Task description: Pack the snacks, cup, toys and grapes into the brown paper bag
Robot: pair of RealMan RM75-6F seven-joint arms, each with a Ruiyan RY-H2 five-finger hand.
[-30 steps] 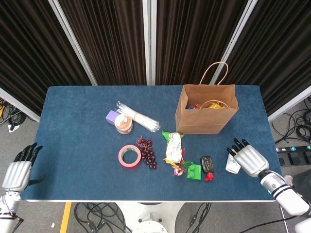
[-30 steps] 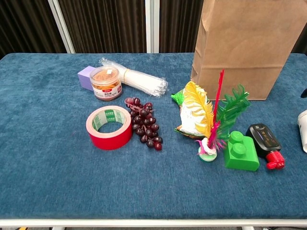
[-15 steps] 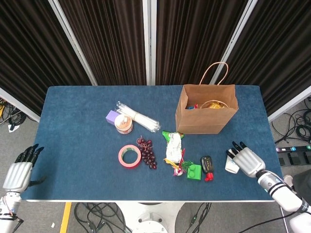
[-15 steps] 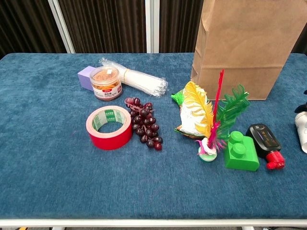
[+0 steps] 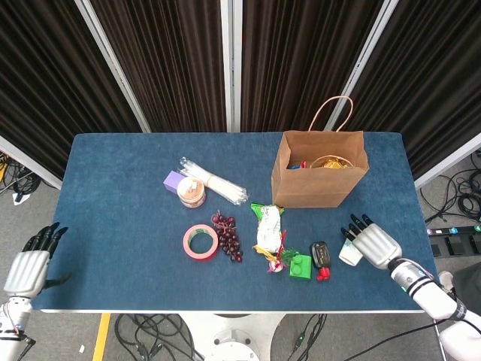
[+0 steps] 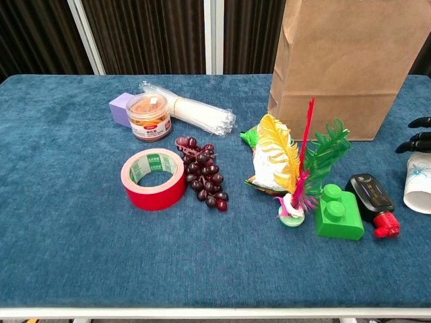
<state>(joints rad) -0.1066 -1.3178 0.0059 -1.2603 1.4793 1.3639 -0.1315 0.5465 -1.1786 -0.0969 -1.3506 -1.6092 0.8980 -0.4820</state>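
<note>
Cup [image 5: 350, 253] under right robot hand [image 5: 370, 244], beside bag [image 5: 319, 177].

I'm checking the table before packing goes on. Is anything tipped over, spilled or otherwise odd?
Only the white paper cup: it lies on its side near the table's right edge, under the right hand. Nothing has spilled. The brown paper bag stands upright and open, with some items already inside.

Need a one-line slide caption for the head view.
Right hand at the paper cup beside the brown paper bag.
</note>
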